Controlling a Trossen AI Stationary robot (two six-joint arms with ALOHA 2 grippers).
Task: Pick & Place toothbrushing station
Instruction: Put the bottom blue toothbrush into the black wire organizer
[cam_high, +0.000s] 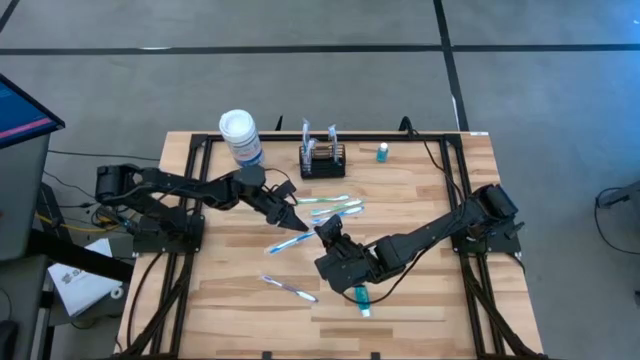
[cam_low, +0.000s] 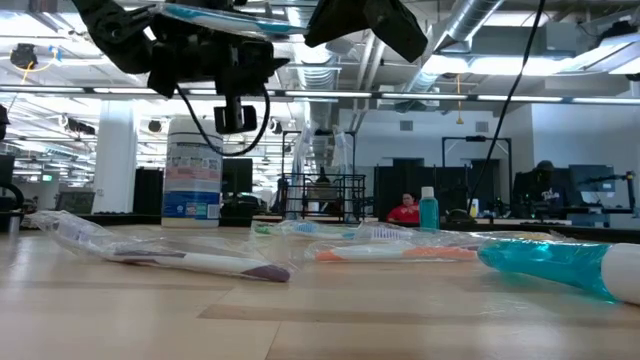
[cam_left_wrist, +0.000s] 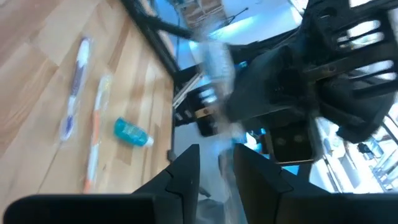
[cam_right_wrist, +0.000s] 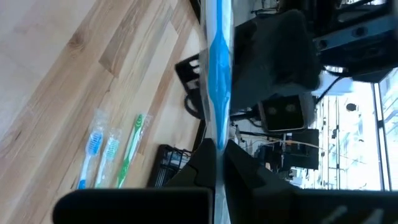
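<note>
Near worktop (cam_high: 420, 290) far edge, black mesh basket (cam_high: 323, 160) at twelve o'clock from both pincers, left pincer (cam_high: 302, 224) part open, closed right pincer (cam_high: 322, 231) pinching a wrapped blue toothbrush (cam_high: 292, 241).

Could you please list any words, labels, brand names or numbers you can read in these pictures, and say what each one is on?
None can be read.
Round canister: its blue label carries print, too blurred to read.
Small blue bottle: no legible label.
Wrapped toothbrushes: any print on the wrappers is too small to read.
</note>
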